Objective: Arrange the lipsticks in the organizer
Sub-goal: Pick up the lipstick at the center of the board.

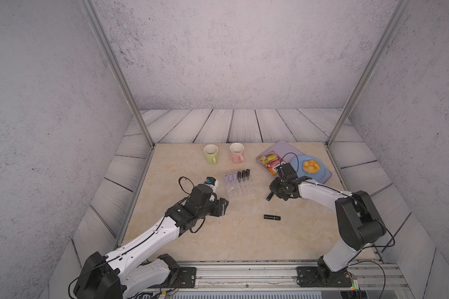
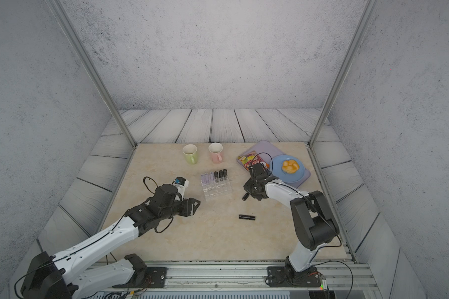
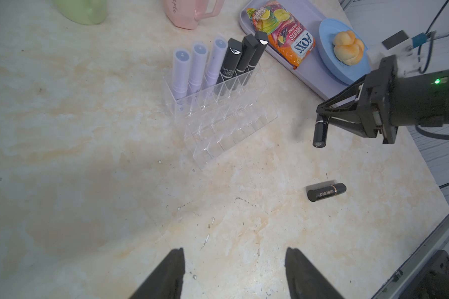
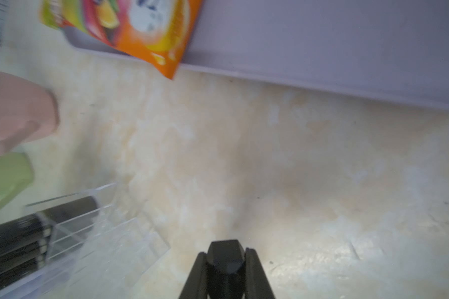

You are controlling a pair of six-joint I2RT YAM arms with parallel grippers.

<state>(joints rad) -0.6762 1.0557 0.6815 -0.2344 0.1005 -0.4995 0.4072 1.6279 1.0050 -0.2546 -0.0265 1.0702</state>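
Observation:
The clear organizer sits mid-table. Its back row holds three lilac lipsticks and three black lipsticks, all upright. To its right my right gripper is shut on a black lipstick, held above the table with its free end hanging down. Another black lipstick lies flat nearer the front. My left gripper hovers open and empty left of the organizer.
A green mug and a pink mug stand behind the organizer. At the back right a lilac tray carries a snack bag and a blue plate with a bun. Metal frame posts stand at the table's back corners.

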